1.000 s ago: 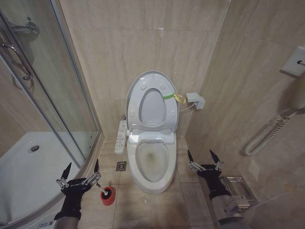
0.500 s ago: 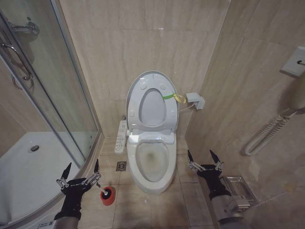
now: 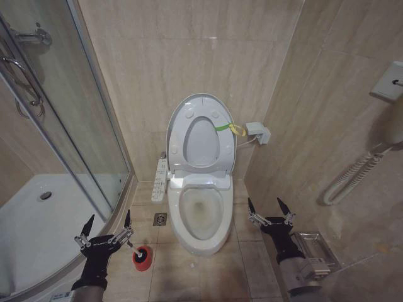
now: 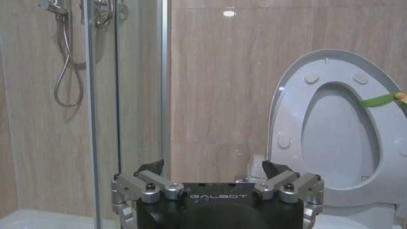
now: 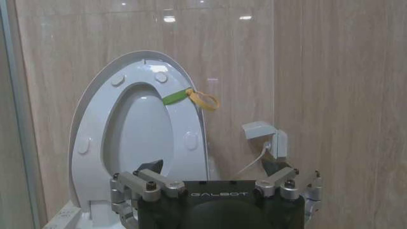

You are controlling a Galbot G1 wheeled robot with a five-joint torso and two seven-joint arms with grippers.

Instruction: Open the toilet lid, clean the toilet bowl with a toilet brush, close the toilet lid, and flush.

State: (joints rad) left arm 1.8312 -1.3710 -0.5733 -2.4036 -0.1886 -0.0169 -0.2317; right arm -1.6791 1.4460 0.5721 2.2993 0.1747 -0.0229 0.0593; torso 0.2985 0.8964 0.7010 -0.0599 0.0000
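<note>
Both grippers, left (image 3: 107, 224) and right (image 3: 271, 207), hover jaws spread beside the toilet bowl (image 3: 201, 221), toilet lid (image 3: 201, 135) raised.

A tiled bathroom: toilet bowl (image 3: 201, 217), glass shower stall (image 3: 56, 157).

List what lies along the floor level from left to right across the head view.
Shower tray → left gripper → red cup holding the toilet brush → toilet bowl → right gripper → metal rack.
</note>
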